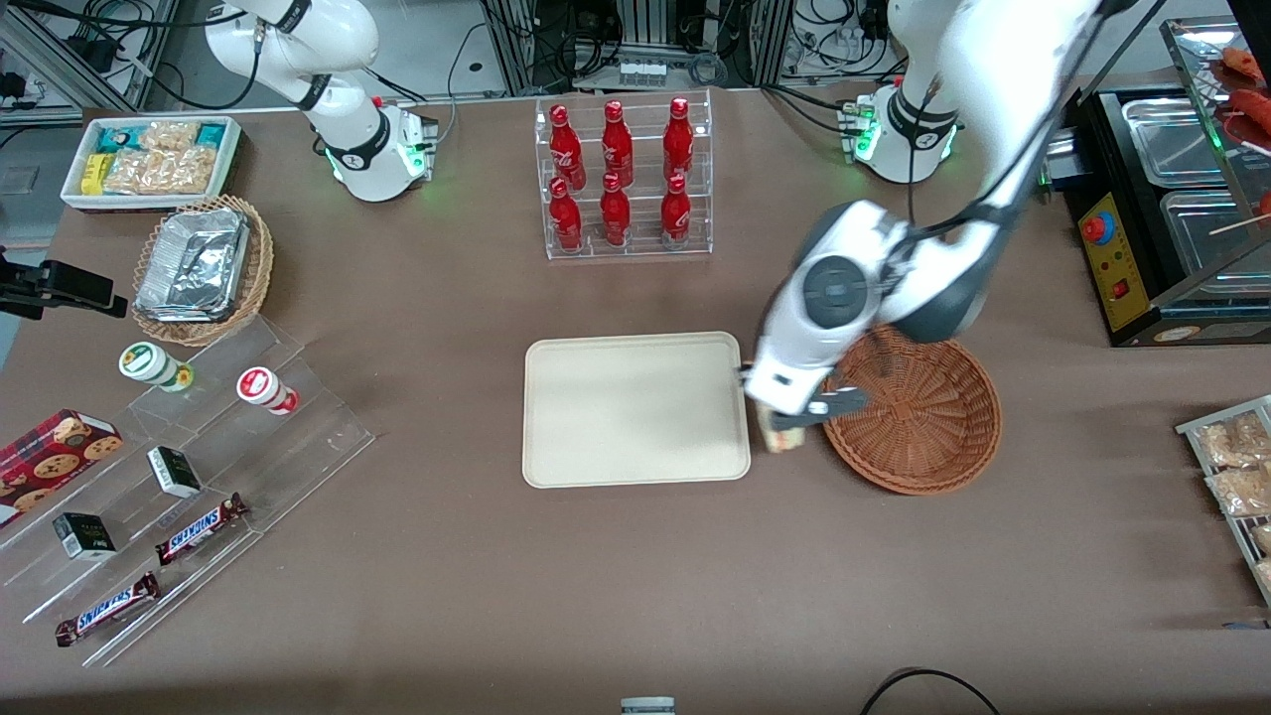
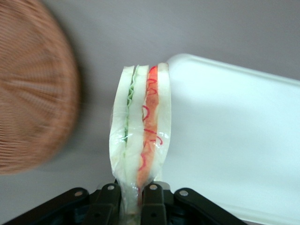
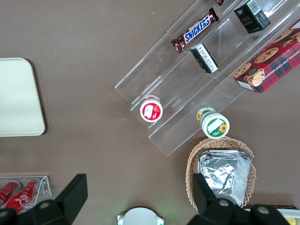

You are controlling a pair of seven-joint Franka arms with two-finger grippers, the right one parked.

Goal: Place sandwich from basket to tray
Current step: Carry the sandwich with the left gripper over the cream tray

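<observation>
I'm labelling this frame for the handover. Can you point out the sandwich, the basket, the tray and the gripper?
sandwich [image 2: 140, 136]: left wrist view, cut side.
basket [image 1: 933, 417]: front view, woven floor.
tray [image 1: 635, 407]: front view, bare middle.
gripper [image 2: 130, 199]: left wrist view, between fingertips clamping the sandwich.

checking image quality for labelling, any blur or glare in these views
Left wrist view: the basket is smeared with blur, the tray is washed out pale, while the sandwich held in the tool stays sharp. Front view: evenly lit, soft shadows under the arm. Right wrist view: sharp, glints on the foil containers.
</observation>
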